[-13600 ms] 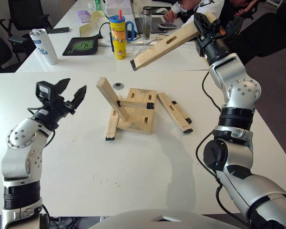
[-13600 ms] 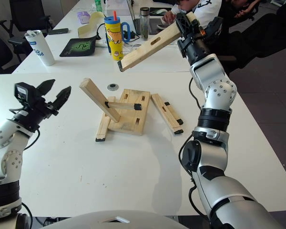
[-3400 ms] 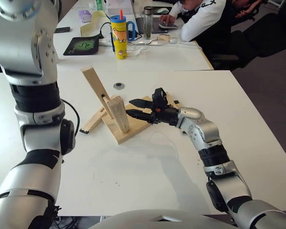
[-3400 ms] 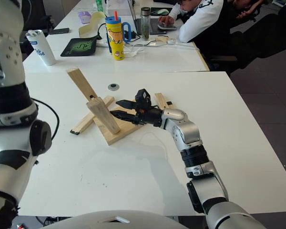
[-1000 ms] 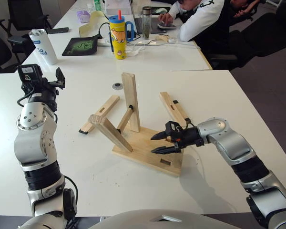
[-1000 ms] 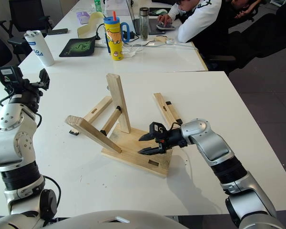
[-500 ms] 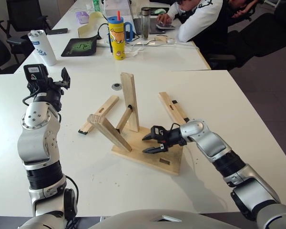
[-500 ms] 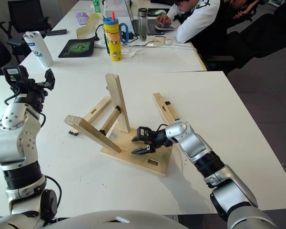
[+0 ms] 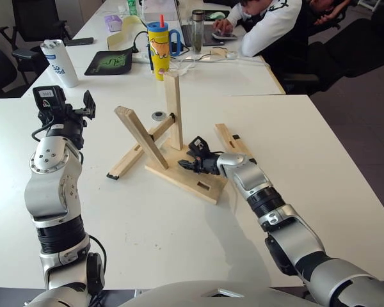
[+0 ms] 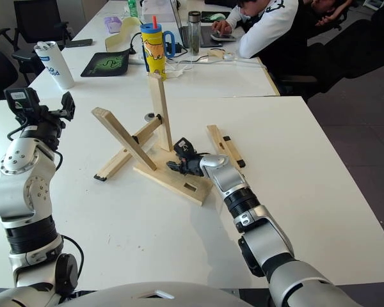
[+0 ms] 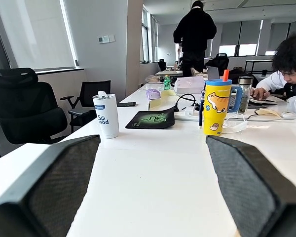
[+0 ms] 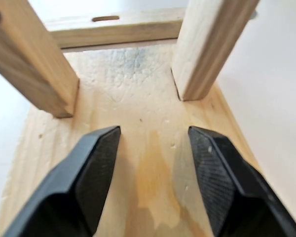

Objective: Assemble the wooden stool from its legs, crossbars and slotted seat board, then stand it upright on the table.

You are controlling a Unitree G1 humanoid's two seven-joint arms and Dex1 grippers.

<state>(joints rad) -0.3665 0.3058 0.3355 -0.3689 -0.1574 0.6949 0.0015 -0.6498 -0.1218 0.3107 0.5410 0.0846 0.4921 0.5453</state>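
- The white table point(image 9: 179, 243) carries all the stool parts.
- The slotted seat board point(image 9: 193, 180) lies flat near the table's middle.
- Two legs stand in the board: an upright leg point(image 9: 173, 109) at its far side and a leaning leg point(image 9: 141, 136) tilted toward the robot's left.
- One loose leg point(image 9: 125, 163) lies flat to the left of the board, and another loose leg point(image 9: 233, 142) lies just beside its right edge.
- A short crossbar point(image 9: 164, 126) runs between the two standing legs.
- The right gripper point(image 12: 153, 173) sits low over the board to the right of the two leg bases, fingers moderately spread with nothing between them (contact with the wood cannot be judged).
- The left gripper point(image 11: 150, 197) hangs raised over the table's left side, well apart from the stool, fingers wide and empty.
- A yellow cup point(image 9: 158, 48) and a white tumbler point(image 9: 54, 61) stand on the table behind.
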